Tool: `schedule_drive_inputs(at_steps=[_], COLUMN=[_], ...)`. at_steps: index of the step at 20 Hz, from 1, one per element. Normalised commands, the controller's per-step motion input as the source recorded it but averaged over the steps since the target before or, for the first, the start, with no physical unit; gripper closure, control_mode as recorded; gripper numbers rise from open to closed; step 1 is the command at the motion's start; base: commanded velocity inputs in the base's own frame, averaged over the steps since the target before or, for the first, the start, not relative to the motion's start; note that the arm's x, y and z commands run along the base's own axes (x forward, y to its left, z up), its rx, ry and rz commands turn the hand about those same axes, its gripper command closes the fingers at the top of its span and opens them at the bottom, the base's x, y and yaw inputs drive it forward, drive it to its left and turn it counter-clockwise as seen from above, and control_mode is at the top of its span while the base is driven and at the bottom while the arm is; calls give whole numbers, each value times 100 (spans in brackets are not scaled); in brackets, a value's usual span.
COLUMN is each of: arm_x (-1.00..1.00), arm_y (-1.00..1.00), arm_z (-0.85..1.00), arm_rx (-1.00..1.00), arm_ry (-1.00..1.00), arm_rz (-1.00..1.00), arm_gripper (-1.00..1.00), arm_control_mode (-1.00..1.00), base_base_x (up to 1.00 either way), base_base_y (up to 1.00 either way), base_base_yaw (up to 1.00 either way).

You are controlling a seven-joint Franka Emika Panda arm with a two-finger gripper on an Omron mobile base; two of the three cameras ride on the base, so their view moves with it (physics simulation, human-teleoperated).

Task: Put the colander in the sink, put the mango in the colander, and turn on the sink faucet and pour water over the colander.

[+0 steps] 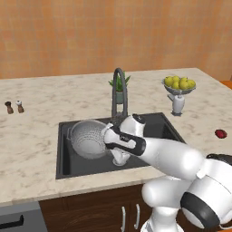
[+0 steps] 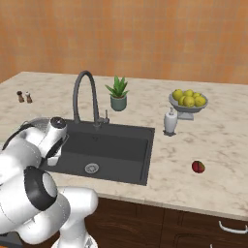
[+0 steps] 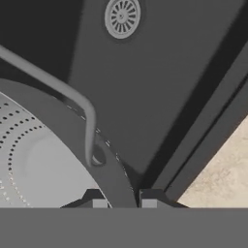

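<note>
While the tool (image 3: 121,202) pinches its rim, the perforated metal colander (image 1: 88,138) sits in the charcoal sink (image 1: 154,126).

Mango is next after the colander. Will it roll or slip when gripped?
The mango is a small smooth oval lying free on the flat counter, so a nudge would probably roll it. Its rounded sides may slip between the fingers unless gripped across the middle. It looks light and stiff.
</note>
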Motion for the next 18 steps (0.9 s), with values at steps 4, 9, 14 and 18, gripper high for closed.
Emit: schedule_drive_inputs(at_steps=[4, 9, 14, 18], arm_x=[26, 35, 21, 23], arm_y=[-36, -38, -57, -58], arm_z=[-26, -25, -19, -13], arm_rx=[9, 6, 2, 0], arm_ry=[10, 8, 0, 0], arm_rz=[0, 0, 0, 0], arm_gripper=[100, 100, 100, 100], arm_control_mode=[-100, -100, -100, -100], base_base_x=[0, 0, 0, 0], base_base_y=[0, 0, 0, 0], base_base_yaw=[0, 0, 0, 0])
